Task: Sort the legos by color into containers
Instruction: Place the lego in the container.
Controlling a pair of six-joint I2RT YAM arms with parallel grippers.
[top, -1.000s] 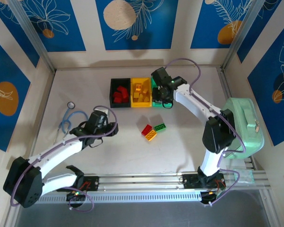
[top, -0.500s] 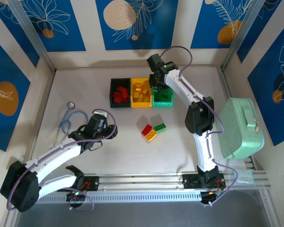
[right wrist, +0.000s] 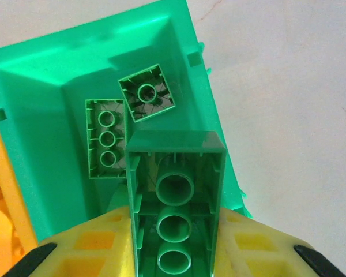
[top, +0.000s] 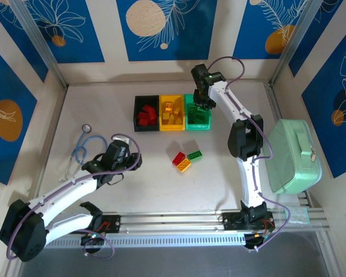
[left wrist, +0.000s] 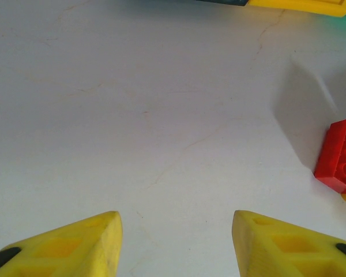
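While the right gripper clamps a green brick underside-up in its jaws, the green bin sits just beyond and below its tips, with more green bricks lying inside. The left gripper hangs with jaws apart, empty, over the table. A red brick lies ahead to its right.
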